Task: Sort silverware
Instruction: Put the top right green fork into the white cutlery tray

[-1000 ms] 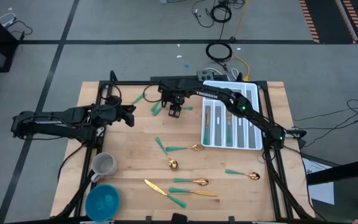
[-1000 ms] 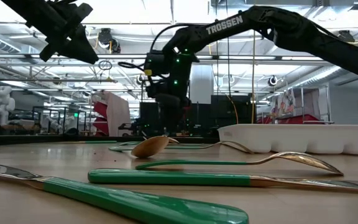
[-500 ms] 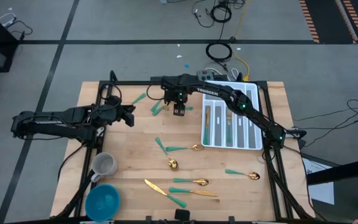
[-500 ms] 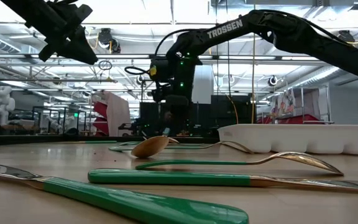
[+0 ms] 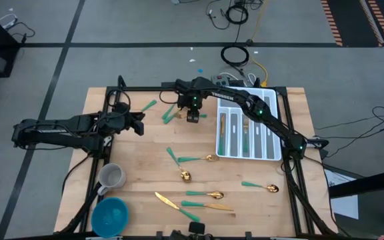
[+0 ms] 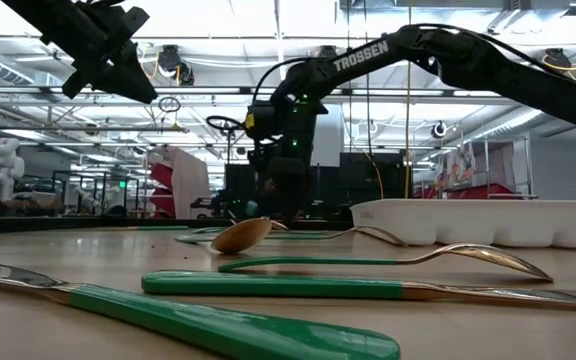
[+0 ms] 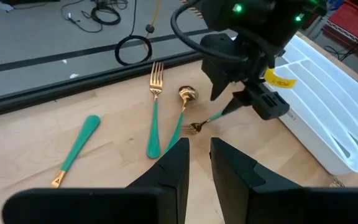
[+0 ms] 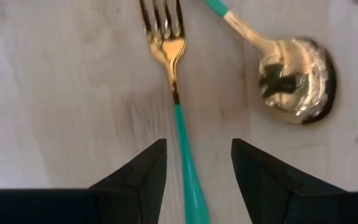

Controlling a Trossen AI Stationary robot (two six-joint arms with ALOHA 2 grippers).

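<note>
Right wrist view says it all: a fork is lined up between the spread fingers of the right gripper, its handle running into the gap, nothing held yet. Pick-up step, by the looks of it. A straight drop and a squeeze on the handle seem called for, with the spoon just beside left alone. The left gripper is kept narrow and empty, well off.

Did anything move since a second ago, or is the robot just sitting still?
The right gripper slid a little toward the white compartmented tray. It now hangs open over a gold fork with a teal handle, without gripping it. The left gripper and the loose silverware stayed put.
</note>
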